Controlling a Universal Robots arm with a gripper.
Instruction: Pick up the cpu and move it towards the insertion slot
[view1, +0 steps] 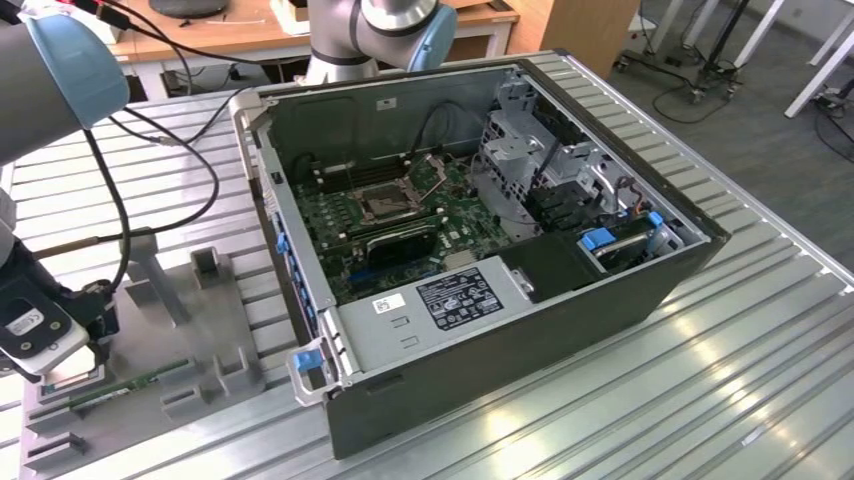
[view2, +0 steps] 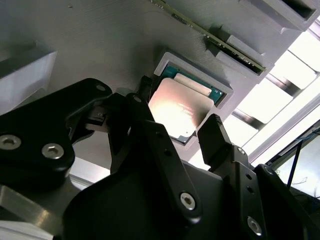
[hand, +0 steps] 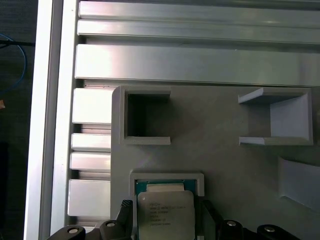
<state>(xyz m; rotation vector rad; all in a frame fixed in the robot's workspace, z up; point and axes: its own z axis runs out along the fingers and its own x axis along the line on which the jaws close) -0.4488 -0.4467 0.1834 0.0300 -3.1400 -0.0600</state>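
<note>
1. A Universal Robots arm holds its tool (view2: 179, 102) low over the cpu (hand: 165, 216). The chip lies flat, metal lid up, in a square pocket of a grey fixture plate (hand: 220, 160) on the ribbed metal counter (view1: 747, 380).
2. The tool is released. In both wrist views its black fingers (hand: 126, 212) are spread on opposite sides of the chip, just beside the pocket's walls, with nothing gripped. In the first wrist view they appear clear of the chip's edges.
3. The insertion slot (view1: 382, 203), a silver frame around a dark centre, sits on the green motherboard (view1: 320, 215) inside the open computer case (view1: 534, 330). It is well apart from the plate, toward the exterior view's right.
4. A green memory stick (view2: 220, 42) stands on edge in a neighbouring holder on the same plate.
5. The chip looks light, thin and rigid, so weight should be no concern. Its polished lid is probably slippery, and the underside contacts are likely fragile.
6. The soundest hold appears to be a gentle pinch across two opposite side edges, kept level. The pocket walls leave little room, so the pads would need to meet the rim squarely, away from the corners.
</note>
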